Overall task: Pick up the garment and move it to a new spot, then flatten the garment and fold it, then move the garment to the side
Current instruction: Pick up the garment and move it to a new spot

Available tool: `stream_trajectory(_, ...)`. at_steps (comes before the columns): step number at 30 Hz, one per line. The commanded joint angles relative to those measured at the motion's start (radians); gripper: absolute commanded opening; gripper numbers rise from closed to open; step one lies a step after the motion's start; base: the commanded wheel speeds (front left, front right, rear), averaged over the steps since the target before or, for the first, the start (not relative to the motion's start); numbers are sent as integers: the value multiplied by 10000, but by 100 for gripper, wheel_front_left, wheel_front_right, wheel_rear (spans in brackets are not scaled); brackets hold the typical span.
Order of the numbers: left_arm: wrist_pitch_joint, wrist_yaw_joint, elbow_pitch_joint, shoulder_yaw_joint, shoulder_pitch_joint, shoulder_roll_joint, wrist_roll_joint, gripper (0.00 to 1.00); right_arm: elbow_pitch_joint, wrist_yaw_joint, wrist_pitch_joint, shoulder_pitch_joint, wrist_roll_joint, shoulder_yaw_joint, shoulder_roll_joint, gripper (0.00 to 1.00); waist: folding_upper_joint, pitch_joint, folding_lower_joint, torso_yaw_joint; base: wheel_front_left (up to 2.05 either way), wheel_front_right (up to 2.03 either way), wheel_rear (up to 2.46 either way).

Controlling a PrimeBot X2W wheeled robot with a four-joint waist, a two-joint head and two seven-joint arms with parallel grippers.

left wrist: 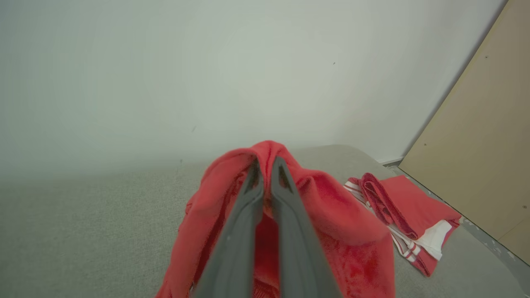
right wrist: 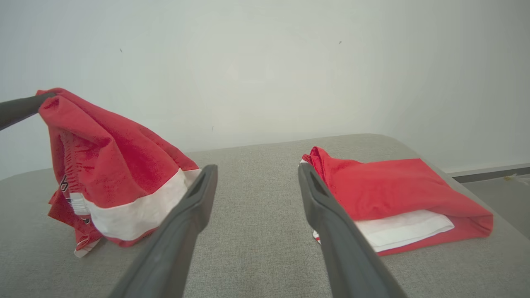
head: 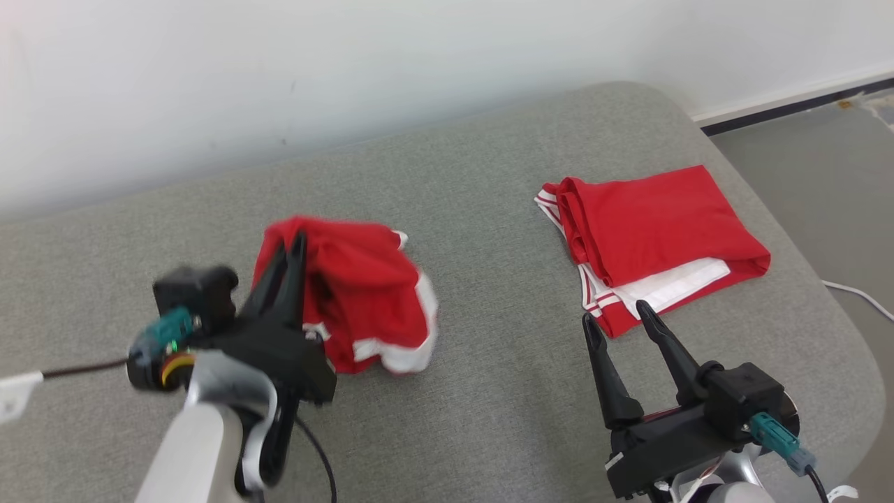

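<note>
1. The left gripper (head: 292, 244) has two long, tapering, matte black fingers on an angular black body.
2. The right gripper (head: 616, 312) is the same build, black throughout.
3. A teal plug (head: 165, 333) sits on the left wrist block, with orange and yellow rings beneath it.
4. A second teal plug (head: 774, 431) sits on the right wrist.
5. A thin dark cable (head: 84, 367) carries a white tag (head: 14, 392).
6. The forearm (head: 199, 447) is pale and smooth.

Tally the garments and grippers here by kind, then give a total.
Red-and-white garments: 2 (bunched garment, folded garment)
Grippers: 2 (left gripper shut on the bunched garment, right gripper open)
Total: 4
</note>
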Motion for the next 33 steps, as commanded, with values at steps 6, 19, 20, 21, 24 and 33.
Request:
stream_trajectory(6,-763,267,1083,78,1054,-138,-23,3,51,-20,39,-91,-60,192,16,100,0,0,1,428,0,0,0)
stream_trajectory(19,-3402,-223,2191,289,2013,-367,-305,100,157,-20,178,56,-235,38,15,100,0,-355,1,1058,0,0,0)
stream_trajectory(20,-3561,-249,2065,354,2151,-358,-255,100,168,-20,168,84,-230,-1,15,100,0,-406,1,1115,0,0,0)
stream_trajectory(21,-3690,-301,1887,429,2320,-351,-206,100,178,-20,153,125,-234,-59,15,100,0,-450,1,1179,0,0,0)
stream_trajectory(24,-3837,-408,1109,652,2897,-287,38,100,241,-20,53,183,-288,-261,14,100,0,-524,1,1411,0,0,0)
stream_trajectory(33,-3844,-982,-1855,1436,4780,-269,1432,100,823,-20,-451,479,-389,-1063,17,100,0,-719,1,2193,0,0,0)
